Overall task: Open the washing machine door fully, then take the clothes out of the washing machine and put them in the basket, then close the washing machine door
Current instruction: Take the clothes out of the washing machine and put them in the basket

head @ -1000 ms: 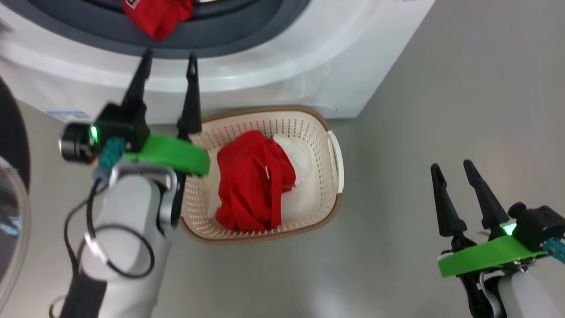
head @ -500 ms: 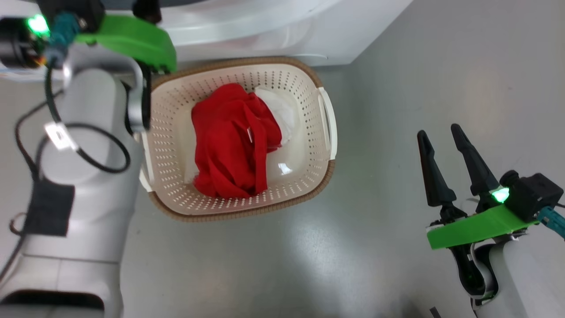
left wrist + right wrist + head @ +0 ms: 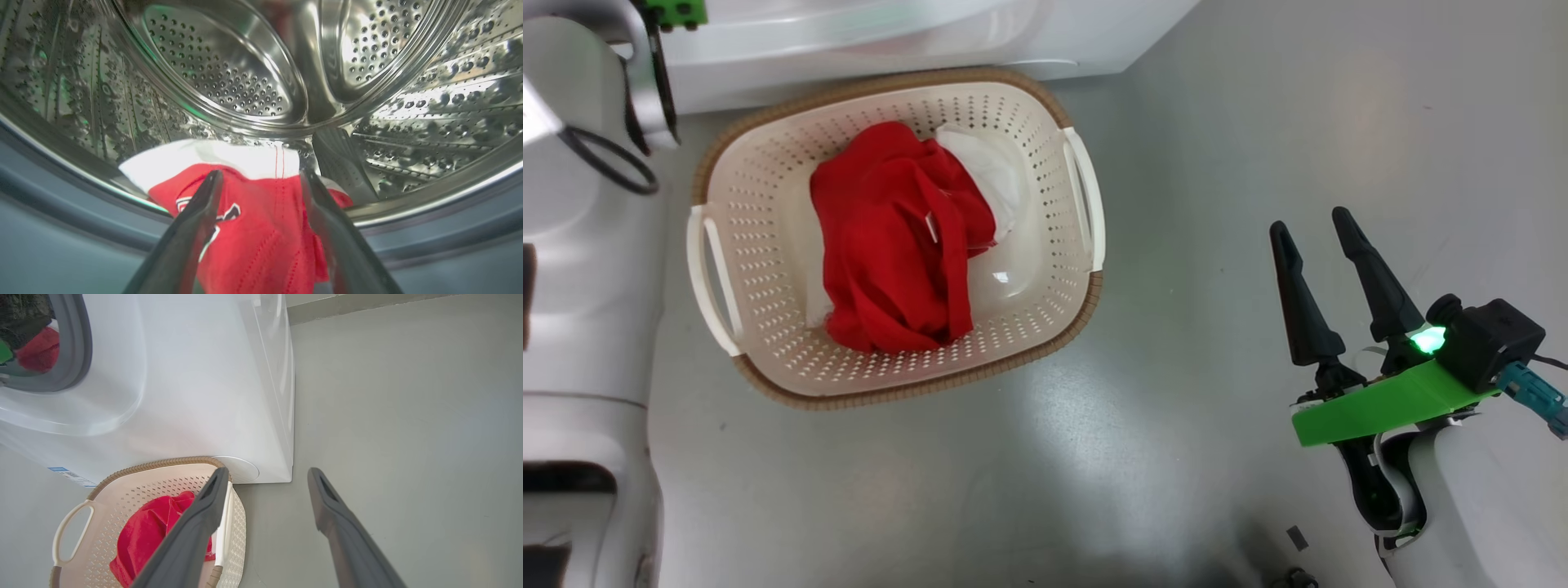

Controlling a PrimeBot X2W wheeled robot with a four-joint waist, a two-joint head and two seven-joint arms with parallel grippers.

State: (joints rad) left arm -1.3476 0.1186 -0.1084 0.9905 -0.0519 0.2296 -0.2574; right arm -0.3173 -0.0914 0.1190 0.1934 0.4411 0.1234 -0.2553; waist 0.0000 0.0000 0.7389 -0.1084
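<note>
Washing machine (image 3: 196,375): white box on grey floor (image 3: 1258,98), at 12 o'clock in head view. Its steel drum (image 3: 229,73) shows in L wrist view w/ grey seal (image 3: 49,228) round the mouth.

Basket (image 3: 907,396): on floor, just beside the machine's front. Long axis runs approx 8-to-2 in head view, w/ white handles (image 3: 707,278) at the two short ends.

Red clothes (image 3: 882,245): heaped in basket middle, long axis approx 12-to-6, i.e. across the basket's length. White cloth (image 3: 988,171) is tucked at the heap's 1 o'clock, touching it.

Red garment (image 3: 261,245): at 6 o'clock of the drum mouth, draped over the lip. Its white band is at the far end toward the drum back, and the red body runs down to 6 in L wrist view.

L gripper (image 3: 261,174): fingers spread wide, one each side of that garment. Can't tell if touching.

R gripper (image 3: 1308,222): fingers spread, holding nothing. It is over bare floor at the basket's 3 o'clock, well apart, tips pointing approx 12.
</note>
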